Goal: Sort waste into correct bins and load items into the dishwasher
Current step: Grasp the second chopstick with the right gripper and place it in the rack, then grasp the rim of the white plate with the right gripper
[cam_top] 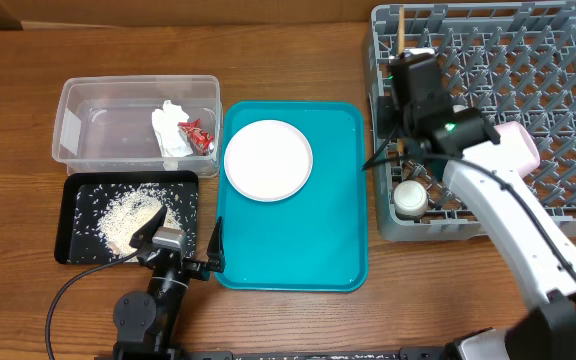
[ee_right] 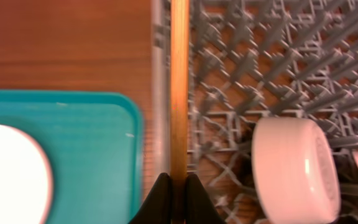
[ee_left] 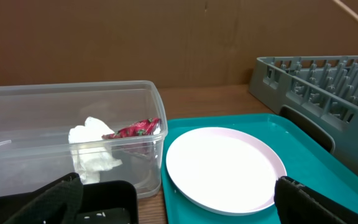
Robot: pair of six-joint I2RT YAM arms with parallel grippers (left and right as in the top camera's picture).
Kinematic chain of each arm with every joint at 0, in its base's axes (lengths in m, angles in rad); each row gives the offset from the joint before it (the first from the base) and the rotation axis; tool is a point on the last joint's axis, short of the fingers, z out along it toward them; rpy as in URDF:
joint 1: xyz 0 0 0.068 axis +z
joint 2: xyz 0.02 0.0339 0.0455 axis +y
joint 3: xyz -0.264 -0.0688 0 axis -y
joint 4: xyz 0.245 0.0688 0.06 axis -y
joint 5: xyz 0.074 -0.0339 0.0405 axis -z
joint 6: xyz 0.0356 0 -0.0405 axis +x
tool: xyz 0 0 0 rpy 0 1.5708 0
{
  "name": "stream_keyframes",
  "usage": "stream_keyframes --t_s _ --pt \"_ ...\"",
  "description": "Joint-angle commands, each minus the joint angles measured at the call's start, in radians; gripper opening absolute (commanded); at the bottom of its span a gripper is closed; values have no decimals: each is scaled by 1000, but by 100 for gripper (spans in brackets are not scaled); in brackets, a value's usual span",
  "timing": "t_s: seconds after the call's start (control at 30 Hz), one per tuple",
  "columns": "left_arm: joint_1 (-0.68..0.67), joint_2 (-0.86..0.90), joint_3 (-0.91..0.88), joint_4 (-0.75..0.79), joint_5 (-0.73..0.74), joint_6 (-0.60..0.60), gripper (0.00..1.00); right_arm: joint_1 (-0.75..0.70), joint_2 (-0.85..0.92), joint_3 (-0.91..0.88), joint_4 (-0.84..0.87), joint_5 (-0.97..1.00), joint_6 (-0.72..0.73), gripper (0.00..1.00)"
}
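Right end effector pinching chopstick, arm stretched over dish rack left edge

3 camera positions.
Overhead: straight down, whole table. Left wrist: low, level, facing the dish rack. Right wrist: close, straight down on its wall. All 3 share the teal tray.

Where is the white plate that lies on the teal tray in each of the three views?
Overhead: the white plate lies a little left of centre, in the upper part of the teal tray.
Left wrist: lower middle, on the tray.
Right wrist: only its edge shows, in the lower left corner.
Shared landmark: the teal tray, with the grey rack beside it in every view.
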Motion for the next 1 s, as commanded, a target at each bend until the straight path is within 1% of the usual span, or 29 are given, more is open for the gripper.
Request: stream_keyframes --t_s 0.0,0.1,0.13,0.2,0.27,0.3,0.4,0.53,0.6,0.73,0.97 --pt "6 -10 -3 0 11 16 100 -18 84 -26 4 -18 -87 4" --pt "6 -10 -3 0 11 16 100 -19 135 -26 2 -18 -86 4" --pt "6 -10 -3 0 11 16 100 -19 144 -26 1 -18 -86 6" --pt "6 -10 -3 0 11 16 100 -16 145 -23 -8 -18 -86 30" --pt "6 -10 -3 0 11 16 100 -8 129 -4 -35 -18 -85 43" --pt "6 -10 -3 0 11 16 100 -1 117 8 -50 -19 -78 45" --pt "6 -10 -3 0 11 16 100 44 61 39 -83 -67 -59 44" --pt "6 -10 -3 0 11 16 100 125 22 41 -78 -235 -39 43" --pt "6 -10 -3 0 11 16 100 162 31 32 -72 -284 47 44" --pt "6 -10 -3 0 11 16 100 211 84 -2 -35 -288 262 44" --pt "6 -10 -3 0 11 16 100 220 270 -31 64 -288 458 45"
